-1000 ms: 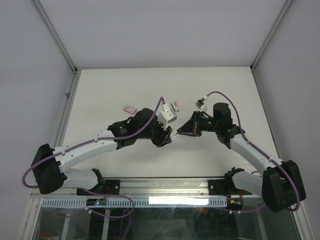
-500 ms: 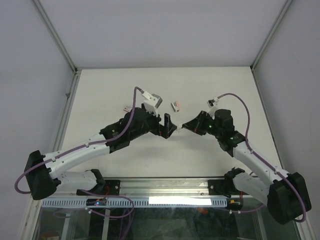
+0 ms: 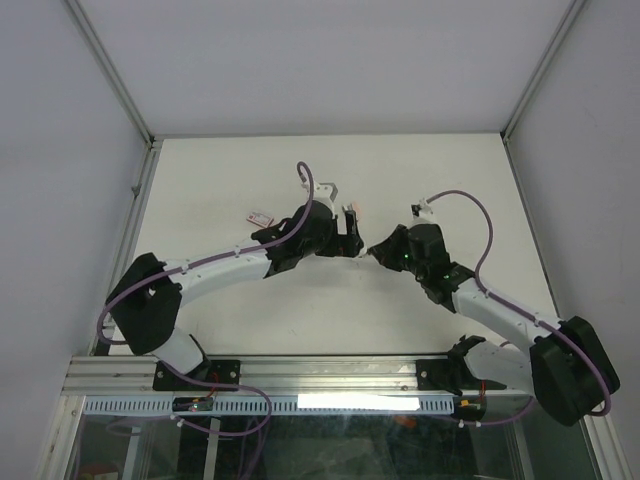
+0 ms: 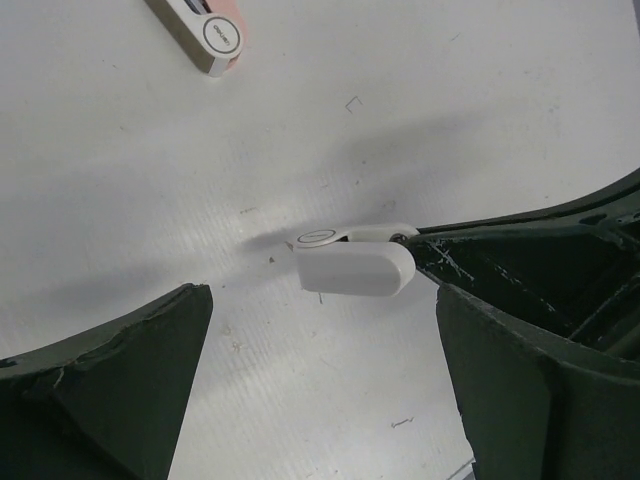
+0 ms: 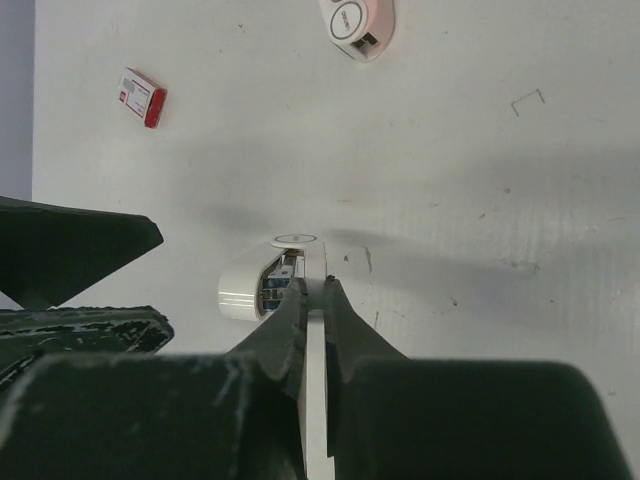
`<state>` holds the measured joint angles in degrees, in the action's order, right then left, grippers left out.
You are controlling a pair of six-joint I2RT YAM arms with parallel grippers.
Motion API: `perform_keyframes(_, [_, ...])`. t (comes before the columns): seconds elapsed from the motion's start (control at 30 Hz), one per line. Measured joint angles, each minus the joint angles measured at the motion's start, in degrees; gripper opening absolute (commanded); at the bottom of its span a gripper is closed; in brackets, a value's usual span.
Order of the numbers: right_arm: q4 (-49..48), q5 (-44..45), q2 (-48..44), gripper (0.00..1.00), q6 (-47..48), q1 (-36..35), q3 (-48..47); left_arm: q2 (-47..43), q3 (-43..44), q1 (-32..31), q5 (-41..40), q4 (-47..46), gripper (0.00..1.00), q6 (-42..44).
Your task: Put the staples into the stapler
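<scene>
My right gripper (image 5: 315, 290) is shut on the thin base of a small white stapler (image 5: 262, 280). The stapler is swung open, its metal channel shows, and it hangs just above the table (image 3: 300, 290). From the left wrist it appears as a white capsule (image 4: 350, 268) ahead of my left gripper (image 4: 320, 400), which is open wide and apart from it. A pink-and-white stapler (image 5: 355, 20) (image 4: 205, 25) lies flat beyond, also visible from above as a pink stapler (image 3: 352, 212). The staples' red-and-white box (image 5: 143, 97) (image 3: 260, 216) lies at the left. No staple strip is discernible.
Single loose staples (image 5: 527, 100) (image 4: 400, 423) lie on the white table. From above, both grippers (image 3: 348, 235) (image 3: 372, 250) meet near the table's middle. Metal frame rails (image 3: 130, 215) border the table on both sides.
My left gripper has opened, let go of the white stapler, and drawn away toward the far side. My right gripper has kept its hold and shifted slightly farther out.
</scene>
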<state>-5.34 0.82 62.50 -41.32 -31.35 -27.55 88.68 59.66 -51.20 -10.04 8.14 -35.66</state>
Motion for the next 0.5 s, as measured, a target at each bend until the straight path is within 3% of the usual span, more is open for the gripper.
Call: perform_keyframes(0.5, [-1.75, 3.32, 3.65, 0.0, 2.45, -2.89, -1.36, 8.94, 3.78, 1.05, 4.2, -0.59, 0.99, -0.66])
